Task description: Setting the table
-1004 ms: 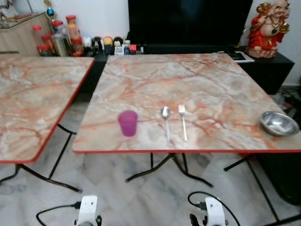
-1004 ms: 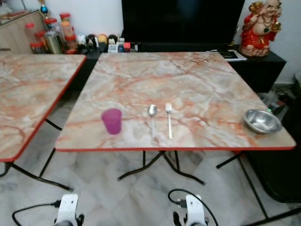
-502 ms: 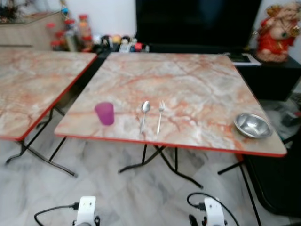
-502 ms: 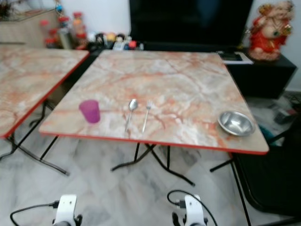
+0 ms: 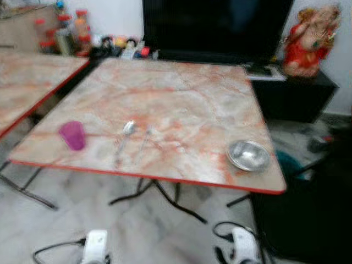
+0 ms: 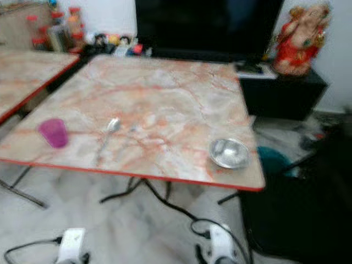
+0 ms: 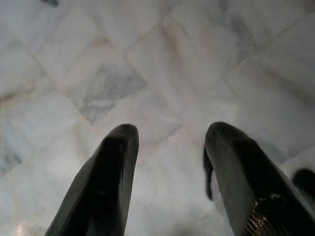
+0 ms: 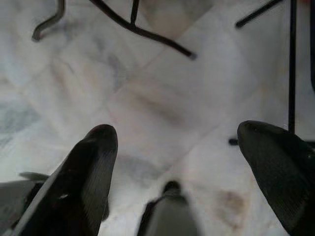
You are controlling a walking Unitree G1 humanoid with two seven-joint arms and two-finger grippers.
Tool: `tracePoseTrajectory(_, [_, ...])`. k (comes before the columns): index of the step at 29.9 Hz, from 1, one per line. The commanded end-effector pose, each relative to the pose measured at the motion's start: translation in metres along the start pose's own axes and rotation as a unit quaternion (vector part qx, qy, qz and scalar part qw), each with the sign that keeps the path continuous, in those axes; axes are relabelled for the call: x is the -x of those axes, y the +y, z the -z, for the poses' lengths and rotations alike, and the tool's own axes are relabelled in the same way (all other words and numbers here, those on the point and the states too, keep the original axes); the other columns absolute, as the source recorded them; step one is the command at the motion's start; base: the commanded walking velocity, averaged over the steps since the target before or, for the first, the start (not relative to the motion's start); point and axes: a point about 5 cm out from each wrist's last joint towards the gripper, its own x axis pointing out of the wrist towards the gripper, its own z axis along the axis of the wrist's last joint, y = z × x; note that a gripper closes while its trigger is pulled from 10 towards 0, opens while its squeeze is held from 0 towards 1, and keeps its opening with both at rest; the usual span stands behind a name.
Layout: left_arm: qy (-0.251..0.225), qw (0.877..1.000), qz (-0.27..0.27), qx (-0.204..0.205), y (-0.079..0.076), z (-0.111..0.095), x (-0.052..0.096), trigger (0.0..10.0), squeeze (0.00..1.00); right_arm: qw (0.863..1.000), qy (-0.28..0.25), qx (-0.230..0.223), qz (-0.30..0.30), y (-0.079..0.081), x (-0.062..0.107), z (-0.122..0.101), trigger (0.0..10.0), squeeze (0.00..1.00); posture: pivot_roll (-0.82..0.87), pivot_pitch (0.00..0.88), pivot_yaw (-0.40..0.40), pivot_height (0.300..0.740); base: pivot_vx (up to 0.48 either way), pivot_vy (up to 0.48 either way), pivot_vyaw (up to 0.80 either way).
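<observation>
The head views were blurred. A marble-patterned folding table (image 5: 181,104) with a red edge stood before the robot on a pale marble-tiled floor (image 7: 147,64). Four items lay on it, all along its near edge. A purple cup (image 5: 72,135) stood upright toward the table's near left corner. A spoon (image 5: 124,139) lay to the right of the cup and apart from it, bowl end pointing away from the near edge. A fork (image 5: 144,142) lay just beside the spoon on its right, roughly parallel; blur made it faint. A metal bowl (image 5: 248,155) sat near the table's near right corner, well apart from the fork and close to the edge.

Beyond the table's far edge stood a dark television (image 5: 217,25) on a low black cabinet (image 5: 291,91), with a red and gold figurine (image 5: 305,41) at the cabinet's right end. A second table (image 5: 27,82) of the same pattern stood to the left of the first, with jars and bottles (image 5: 60,33) behind it.

Both arms hung low, short of the table's near edge. The left gripper (image 7: 170,147) pointed at the floor with its fingers apart and nothing between them. The right gripper (image 8: 177,142) likewise hung over the floor, fingers spread wide and empty, with the table's black legs (image 8: 142,29) beyond it.
</observation>
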Motion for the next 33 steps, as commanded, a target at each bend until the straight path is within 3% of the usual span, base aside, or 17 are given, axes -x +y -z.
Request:
tracePoseTrajectory(1, [-0.006, 1.000, 0.013, 0.004, -0.009, -0.005, 0.000, 10.0, 0.00, 1.000, 0.000, 0.000, 0.018, -0.013, 0.002, 0.000, 10.0, 0.00, 0.02, 0.000, 0.002, 0.740, 0.255, -0.405, 0.00])
tracePoseTrajectory(6, [-0.007, 1.000, 0.020, 0.007, -0.011, -0.005, 0.000, 10.0, 0.00, 1.000, 0.007, -0.004, 0.019, -0.014, 0.002, 0.001, 10.0, 0.00, 0.02, 0.000, -0.003, 0.740, 0.250, -0.406, -0.09])
tracePoseTrajectory(16, [-0.005, 1.000, 0.025, 0.008, -0.013, -0.003, 0.000, 10.0, 0.00, 1.000, 0.010, 0.002, 0.014, -0.013, 0.002, 0.001, 10.0, 0.00, 0.03, 0.000, -0.005, 0.740, 0.000, -0.360, -0.65])
tracePoseTrajectory(26, [-0.010, 1.000, 0.007, 0.019, -0.007, -0.003, 0.000, 10.0, 0.00, 1.000, 0.007, 0.003, 0.012, -0.013, 0.002, 0.000, 10.0, 0.00, 0.03, 0.000, -0.006, 0.740, 0.000, 0.000, 0.00])
tracePoseTrajectory(33, [-0.034, 0.998, -0.014, 0.042, 0.004, -0.015, -0.001, 10.0, 0.00, 1.000, 0.009, 0.004, 0.010, -0.013, 0.002, 0.001, 10.0, 0.00, 0.04, 0.000, -0.003, 0.740, 0.000, 0.000, 0.00])
